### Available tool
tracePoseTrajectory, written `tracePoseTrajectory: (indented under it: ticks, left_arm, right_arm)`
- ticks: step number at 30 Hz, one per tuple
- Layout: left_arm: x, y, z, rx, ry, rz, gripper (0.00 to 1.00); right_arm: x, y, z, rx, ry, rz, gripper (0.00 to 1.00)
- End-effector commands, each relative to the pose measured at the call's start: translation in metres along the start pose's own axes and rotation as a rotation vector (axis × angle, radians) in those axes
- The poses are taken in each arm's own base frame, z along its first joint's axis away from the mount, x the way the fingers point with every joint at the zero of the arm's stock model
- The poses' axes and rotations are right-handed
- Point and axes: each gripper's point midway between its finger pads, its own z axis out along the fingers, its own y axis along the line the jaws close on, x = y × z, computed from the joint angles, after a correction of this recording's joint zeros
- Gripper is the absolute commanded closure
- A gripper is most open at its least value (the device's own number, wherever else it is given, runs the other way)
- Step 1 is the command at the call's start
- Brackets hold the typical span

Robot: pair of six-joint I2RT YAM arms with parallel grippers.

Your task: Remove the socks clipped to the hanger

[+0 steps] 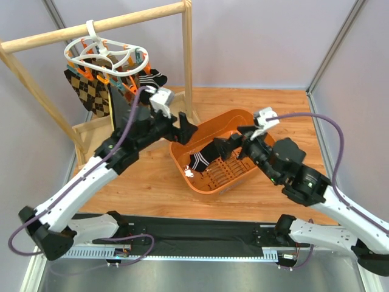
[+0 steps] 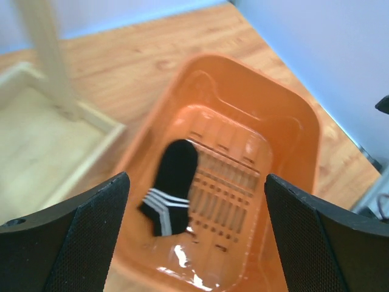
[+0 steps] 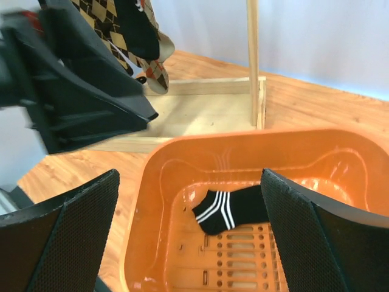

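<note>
The tabletop (image 1: 146,188) carries a wooden frame (image 1: 121,21) at its far left corner and an orange basket (image 1: 238,117) near the middle, toward the far edge. The hanger (image 1: 106,52) hooks over the frame's rail, with the socks (image 1: 91,91) dangling from its clips (image 1: 100,76), argyle and black ones packed close. One striped sock (image 1: 203,159) lies in the basket's near left corner.

Both arms reach over the basket. The left pincer (image 1: 185,129) hangs spread and empty above that sock, and the right pincer (image 1: 234,146) is spread and empty too, so we judge this drop finished and many socks left.

For the next one we would lift the left pincer clear of the basket rim, come at the hanger from below, pinch one sock low on its fabric and pull straight down, steadily, so the clip lets go without swinging the hanger off the rail.

The frame's post (image 1: 188,61) stands between basket and hanger, and neighbouring socks crowd any grip
</note>
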Motion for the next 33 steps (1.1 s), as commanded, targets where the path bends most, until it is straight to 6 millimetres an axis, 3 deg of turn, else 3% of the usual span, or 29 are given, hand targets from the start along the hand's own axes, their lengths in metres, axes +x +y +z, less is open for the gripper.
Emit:
tracePoseTrajectory:
  ticks: [1,4,5,8,14,15,18,21,30,33]
  left_arm:
    - [-0.021,0.046,-0.048,-0.188,-0.029,0.018,0.02]
    - [-0.012,0.087,-0.074,-0.341,-0.045,-0.079,0.04]
    - [0.0,0.099,-0.079,-0.379,-0.03,-0.101,0.04]
    - [0.01,0.128,-0.101,-0.477,-0.05,-0.156,0.04]
    - [0.011,0.123,-0.111,-0.433,-0.145,-0.135,0.05]
    - [0.009,0.112,-0.111,-0.372,-0.165,-0.13,0.05]
    - [0.016,0.108,-0.106,-0.332,-0.166,-0.136,0.05]
    - [0.013,0.11,-0.108,-0.346,-0.156,-0.124,0.08]
    - [0.012,0.106,-0.108,-0.325,-0.175,-0.144,0.11]
    - [0.018,0.103,-0.103,-0.297,-0.151,-0.15,0.12]
  right_arm:
    - [-0.049,0.02,0.033,-0.018,-0.102,-0.051,0.0]
    - [-0.063,0.031,0.064,-0.072,-0.088,-0.095,0.0]
    - [-0.068,0.037,0.088,-0.103,-0.068,-0.103,0.0]
    - [-0.081,0.042,0.126,-0.156,-0.062,-0.119,0.03]
    - [-0.093,0.061,0.183,-0.375,-0.107,-0.131,0.13]
    - [-0.078,0.061,0.201,-0.388,-0.079,-0.13,0.15]
    - [-0.059,0.067,0.233,-0.444,-0.062,-0.154,0.17]
    - [-0.065,0.08,0.244,-0.514,-0.112,-0.175,0.17]
    - [-0.047,0.088,0.292,-0.544,-0.101,-0.081,0.3]
    - [-0.045,0.092,0.301,-0.556,-0.1,-0.051,0.41]
